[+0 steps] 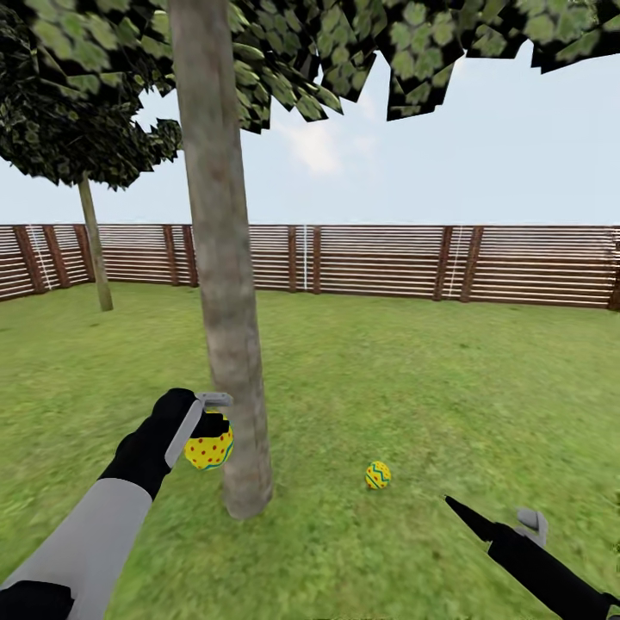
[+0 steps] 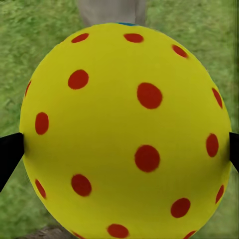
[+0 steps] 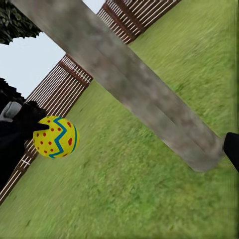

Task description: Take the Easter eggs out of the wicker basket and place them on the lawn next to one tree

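Note:
My left gripper (image 1: 211, 430) is shut on a yellow Easter egg (image 1: 209, 449) with red dots, held well above the lawn (image 1: 413, 387), in front and to the left of a thick grey-brown tree trunk (image 1: 226, 284). In the left wrist view this egg (image 2: 124, 134) sits between the two black fingertips. The right wrist view shows the held egg (image 3: 56, 137) with a blue zigzag band. A second yellow egg (image 1: 377, 474) with a blue zigzag lies on the grass right of the trunk's foot. My right gripper (image 1: 492, 513) hangs open and empty at the lower right. The wicker basket is out of view.
A brown slatted fence (image 1: 387, 263) closes off the lawn at the back. A thinner tree (image 1: 95, 250) stands far left near the fence. Leaves hang overhead. Open grass stretches to the right of the trunk and behind it.

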Robot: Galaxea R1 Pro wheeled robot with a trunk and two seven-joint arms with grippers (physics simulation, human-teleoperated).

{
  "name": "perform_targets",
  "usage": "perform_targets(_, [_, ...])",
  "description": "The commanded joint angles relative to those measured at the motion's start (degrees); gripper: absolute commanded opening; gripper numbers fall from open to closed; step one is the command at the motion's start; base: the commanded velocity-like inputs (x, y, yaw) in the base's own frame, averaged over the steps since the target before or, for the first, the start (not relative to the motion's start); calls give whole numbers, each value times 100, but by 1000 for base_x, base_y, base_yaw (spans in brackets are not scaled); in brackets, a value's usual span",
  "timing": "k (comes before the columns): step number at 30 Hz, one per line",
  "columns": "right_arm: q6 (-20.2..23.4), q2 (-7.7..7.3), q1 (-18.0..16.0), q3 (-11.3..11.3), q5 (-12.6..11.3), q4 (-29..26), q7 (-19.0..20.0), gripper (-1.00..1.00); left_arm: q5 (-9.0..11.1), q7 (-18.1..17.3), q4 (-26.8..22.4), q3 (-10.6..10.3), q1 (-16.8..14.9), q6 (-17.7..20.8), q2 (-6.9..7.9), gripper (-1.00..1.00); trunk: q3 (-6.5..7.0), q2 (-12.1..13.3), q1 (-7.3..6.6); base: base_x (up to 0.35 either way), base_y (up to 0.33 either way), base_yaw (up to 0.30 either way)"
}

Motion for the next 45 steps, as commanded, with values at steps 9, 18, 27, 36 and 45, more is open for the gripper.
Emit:
perform_targets(9, [34, 1, -6, -5, -21, 2, 8, 100, 58, 53, -7, -21, -4, 18, 8, -100, -52, -8, 1, 0, 0, -241])
perform_targets(18, [34, 1, -6, -5, -21, 2, 8, 100, 58, 53, -7, -23, -4, 18, 8, -100, -83, -8, 1, 0, 0, -258])
perform_targets(27, [34, 1, -6, -3, -21, 2, 8, 100, 58, 53, -7, -23, -4, 18, 8, -100, -112, -8, 1, 0, 0, -260])
perform_targets(36, [34, 1, -6, -3, -21, 2, 8, 100, 58, 54, -7, -30, -4, 18, 8, -100, -141, -8, 1, 0, 0, -260])
perform_targets(45, [34, 1, -6, -2, -21, 2, 8, 100, 58, 54, -7, -30, -4, 18, 7, -100, -168, -8, 1, 0, 0, -261])
